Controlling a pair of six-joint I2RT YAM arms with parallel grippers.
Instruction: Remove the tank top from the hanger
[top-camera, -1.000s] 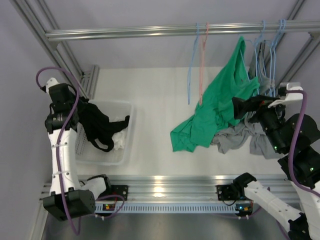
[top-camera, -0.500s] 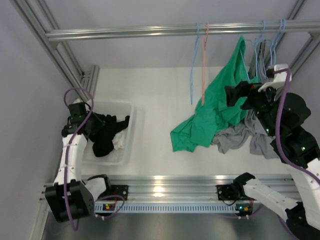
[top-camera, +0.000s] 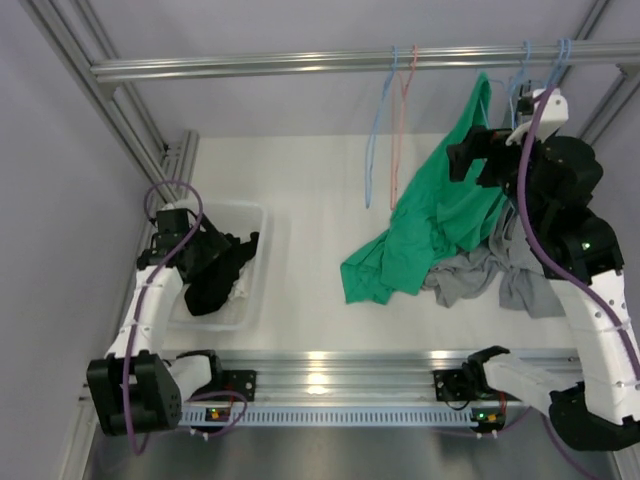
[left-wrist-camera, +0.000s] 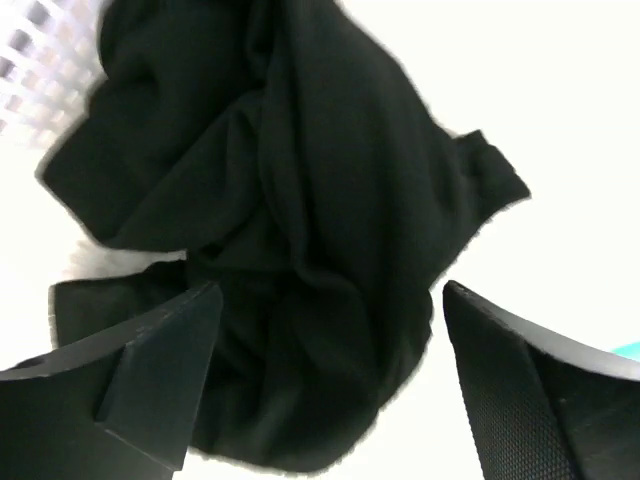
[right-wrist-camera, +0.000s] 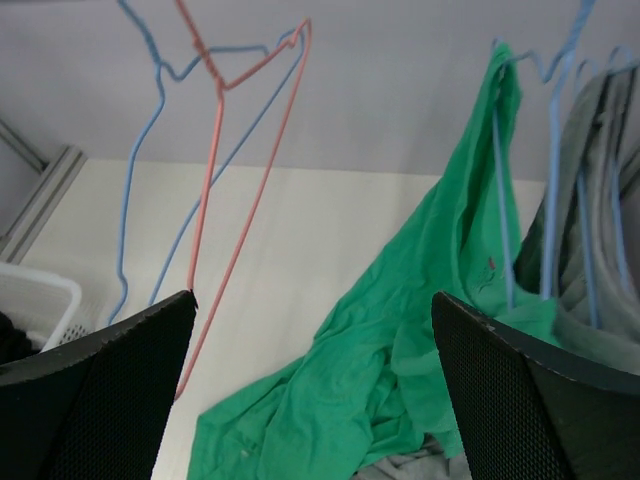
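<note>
A crumpled black garment (left-wrist-camera: 300, 230) fills most of the frame. It lies in deep folds on a bright white surface, with one narrow strap-like end sticking out to the right. The left pincer (left-wrist-camera: 328, 300) hangs over it, its two dark fingers (left-wrist-camera: 150, 370) spread wide at the lower corners and gripping nothing. White basket lattice (left-wrist-camera: 30, 60) shows at the upper left.

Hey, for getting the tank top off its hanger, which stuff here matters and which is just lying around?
Part of the job: green tank top, blue hanger holding it, right gripper open near it.

Just lying about: empty hangers, grey garment, black garment in the white basket, under the open left gripper.
</note>
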